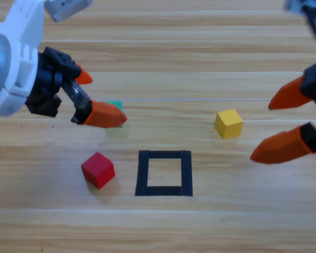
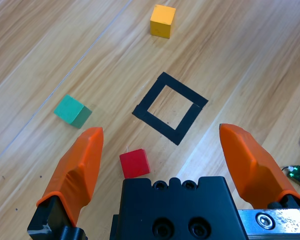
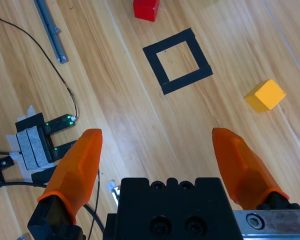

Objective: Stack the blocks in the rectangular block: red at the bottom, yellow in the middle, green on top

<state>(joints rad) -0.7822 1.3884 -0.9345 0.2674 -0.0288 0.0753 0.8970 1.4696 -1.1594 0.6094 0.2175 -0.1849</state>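
Observation:
The red cube (image 1: 98,169) lies left of the black tape outline (image 1: 143,173), whose inside is bare wood. Up and right of the outline sits the yellow cube (image 1: 228,123). The green cube (image 1: 116,104) is partly hidden under the lower jaw of my left gripper (image 1: 106,99), which hovers open above it. In the left wrist view the green cube (image 2: 71,110), red cube (image 2: 134,163), yellow cube (image 2: 163,21) and outline (image 2: 146,107) all show beyond the open left gripper (image 2: 161,130). My right gripper (image 1: 260,132) is open at the right edge, holding nothing, right of the yellow cube (image 3: 264,95).
The right wrist view shows a taped circuit board with wires (image 3: 40,135) and a metal rail (image 3: 50,30) off to the side of the outline (image 3: 155,62), with the red cube (image 3: 146,8) beyond. A small green board (image 2: 297,175) shows at the left wrist view's edge.

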